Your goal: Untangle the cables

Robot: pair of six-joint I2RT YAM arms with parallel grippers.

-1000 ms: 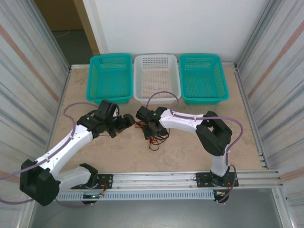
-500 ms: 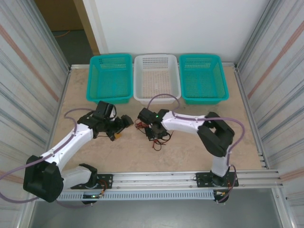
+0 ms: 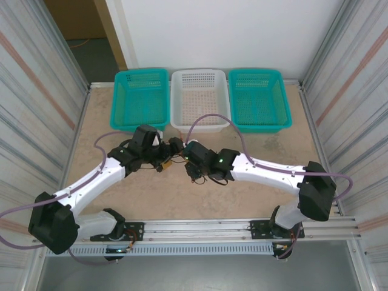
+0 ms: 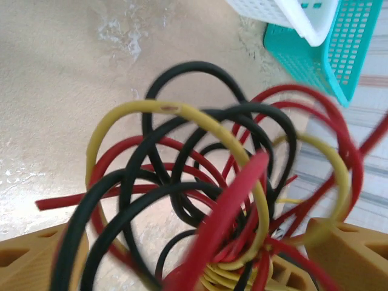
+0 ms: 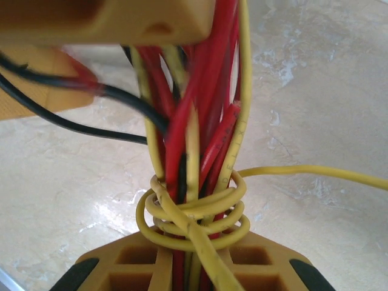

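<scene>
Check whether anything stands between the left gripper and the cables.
Nothing visible does. In the left wrist view the cables loop straight into the gap of the open left gripper, with bare table behind them. The right gripper is clamped on the same bundle, where a yellow strand winds around it.

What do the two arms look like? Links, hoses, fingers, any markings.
White shell links and black joint housings on the left arm and right arm, bolted to a silver rail. A lavender-grey hose loops along each. A green indicator light glows near the right wrist. The left gripper and right gripper have ochre moulded plastic fingers, with hollow ribbed cells.
</scene>
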